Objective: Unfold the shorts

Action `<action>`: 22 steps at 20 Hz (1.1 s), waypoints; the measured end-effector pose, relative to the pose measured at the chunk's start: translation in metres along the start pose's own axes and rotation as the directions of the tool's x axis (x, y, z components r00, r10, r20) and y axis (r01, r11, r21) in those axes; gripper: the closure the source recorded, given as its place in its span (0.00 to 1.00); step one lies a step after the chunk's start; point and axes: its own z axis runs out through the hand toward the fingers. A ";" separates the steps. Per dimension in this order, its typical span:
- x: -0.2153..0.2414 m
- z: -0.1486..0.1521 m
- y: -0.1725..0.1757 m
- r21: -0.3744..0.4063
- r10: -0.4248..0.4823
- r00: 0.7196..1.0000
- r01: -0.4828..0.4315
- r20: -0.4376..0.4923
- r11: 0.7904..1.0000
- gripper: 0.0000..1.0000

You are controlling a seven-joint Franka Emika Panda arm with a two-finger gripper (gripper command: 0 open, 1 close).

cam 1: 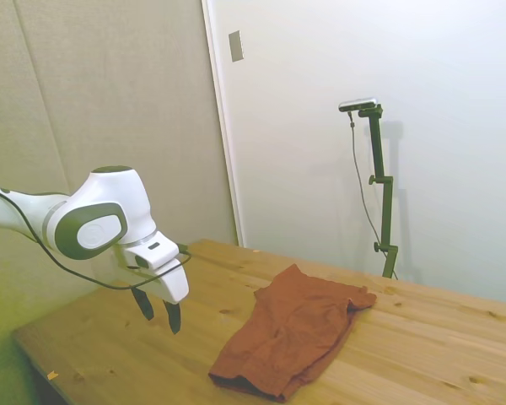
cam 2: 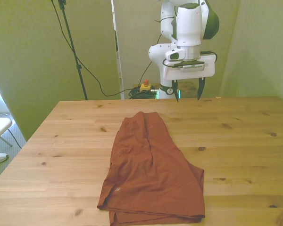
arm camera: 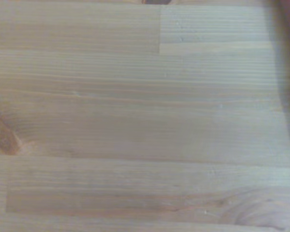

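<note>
Shorts (cam 2: 153,176) nearest front camera, folded double on table (cam 2: 245,141), wide end at near edge. Gripper (cam 2: 187,91) hovering above far edge, well apart from cloth, fingers spread wide, empty. Risk: pinch grabs both layers, whole garment drags instead of opening.

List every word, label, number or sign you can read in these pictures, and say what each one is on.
No readable text in any view.
The shorts carry a tiny pale mark near one corner, too small to read.
The gripper and the arm show no legible lettering.
The table is bare wood grain; the wrist view is blurred and shows no writing.
</note>
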 end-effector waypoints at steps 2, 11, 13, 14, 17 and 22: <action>0.001 0.001 0.000 -0.006 0.006 1.000 -0.006 -0.004 1.000 0.00; 0.162 -0.040 0.095 0.054 0.271 0.961 -0.268 -0.056 0.962 0.00; 0.203 -0.029 0.128 0.045 0.317 0.948 -0.317 -0.005 0.947 0.00; 0.221 -0.021 0.143 0.039 0.337 0.941 -0.338 0.026 0.940 0.00; 0.262 -0.002 0.181 0.025 0.381 0.917 -0.386 0.117 0.922 0.00; 0.288 0.023 0.215 0.053 0.374 0.898 -0.396 0.230 0.917 0.00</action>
